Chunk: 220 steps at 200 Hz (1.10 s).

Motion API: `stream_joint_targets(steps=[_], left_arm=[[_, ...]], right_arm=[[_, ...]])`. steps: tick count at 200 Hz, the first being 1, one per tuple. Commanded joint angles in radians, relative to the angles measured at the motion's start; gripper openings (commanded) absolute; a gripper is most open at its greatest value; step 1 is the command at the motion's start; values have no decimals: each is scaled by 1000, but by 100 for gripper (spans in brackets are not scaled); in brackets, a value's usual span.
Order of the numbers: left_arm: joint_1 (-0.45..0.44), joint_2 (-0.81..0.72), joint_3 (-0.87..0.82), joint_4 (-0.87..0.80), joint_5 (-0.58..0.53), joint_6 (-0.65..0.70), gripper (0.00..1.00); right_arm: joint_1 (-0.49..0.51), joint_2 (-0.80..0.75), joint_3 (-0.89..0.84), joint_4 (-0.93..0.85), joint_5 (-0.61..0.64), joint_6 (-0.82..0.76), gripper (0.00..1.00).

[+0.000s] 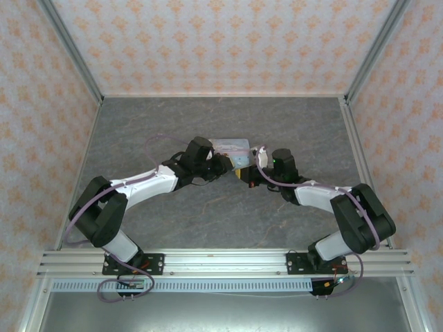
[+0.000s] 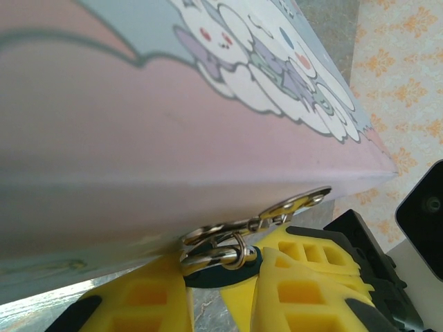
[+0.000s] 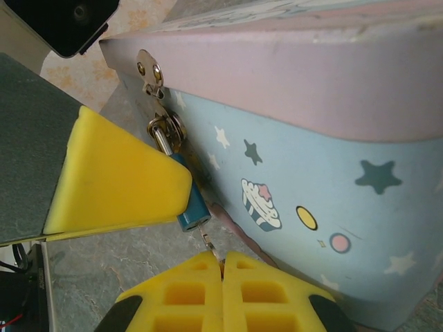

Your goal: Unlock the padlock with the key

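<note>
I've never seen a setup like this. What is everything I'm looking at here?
tin box: one, pale blue with a pink lid and cartoon prints, mid-table between the arms
hasp: one, silver, on the box's front edge
padlock: one, dark teal, hanging from the hasp
key: one, silver, running from the padlock's underside into the right tool
table: one, grey stone-look
walls: three, peach patterned, around the table
left arm: one, white and black, near edge
right arm: one, white and black, near edge
left tool: one, yellow fingers, closed on the padlock
right tool: one, yellow fingers, shut on the key
</note>
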Motion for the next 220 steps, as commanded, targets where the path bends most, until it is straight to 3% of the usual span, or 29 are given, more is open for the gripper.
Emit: stream_joint_targets(steps=[1, 101, 220], left_arm=[[-25, -39, 46, 11, 95, 23, 20], [-26, -1, 37, 24, 103, 33, 20], [-31, 114, -29, 161, 76, -12, 21]], right_arm=[[-7, 10, 63, 87, 0, 10, 0], [-6, 13, 103, 118, -19, 55, 0], [5, 100, -31, 220, 51, 135, 0]])
